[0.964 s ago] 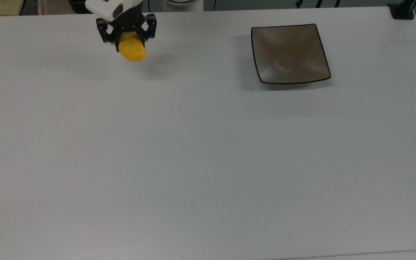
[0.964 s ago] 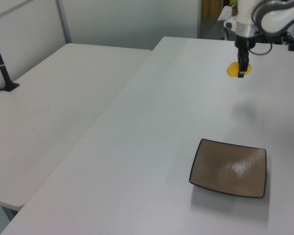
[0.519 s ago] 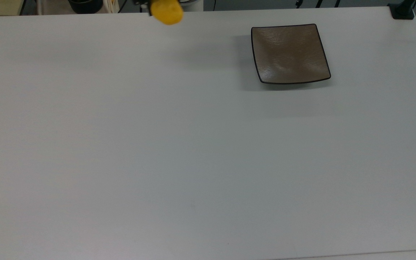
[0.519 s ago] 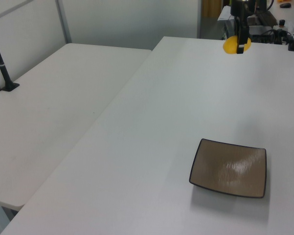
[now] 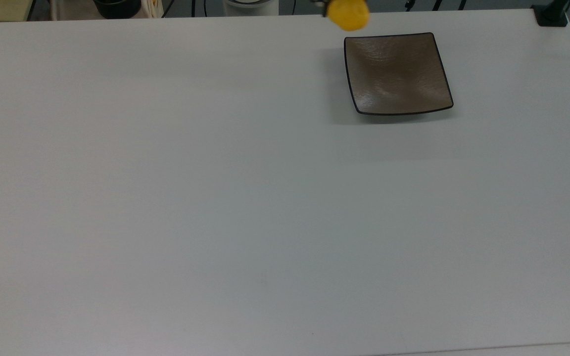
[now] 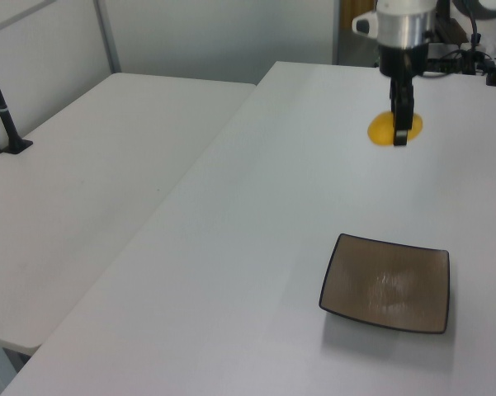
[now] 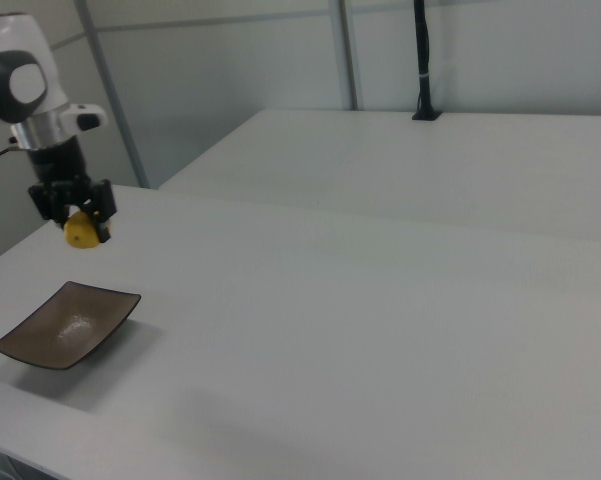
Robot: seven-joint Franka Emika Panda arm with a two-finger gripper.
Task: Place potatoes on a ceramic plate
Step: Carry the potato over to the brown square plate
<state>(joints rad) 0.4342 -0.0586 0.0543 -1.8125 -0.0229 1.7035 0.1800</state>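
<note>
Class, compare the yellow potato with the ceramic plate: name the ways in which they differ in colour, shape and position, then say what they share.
Colour: the potato is bright yellow; the ceramic plate is brown-grey with a thin dark rim.
Shape: the potato is a rounded lump; the plate is a shallow square dish with upturned edges.
Position: the potato hangs in the air, clamped in the gripper; the plate lies flat on the white table, with nothing on it.
Shared: both are at the same end of the table.

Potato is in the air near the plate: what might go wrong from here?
1. The potato hangs high in the gripper, not yet over the plate; released now, it would likely hit the table and roll.
2. Dropped from this height even over the plate, the round potato may bounce off its shallow, upturned edges.
</note>
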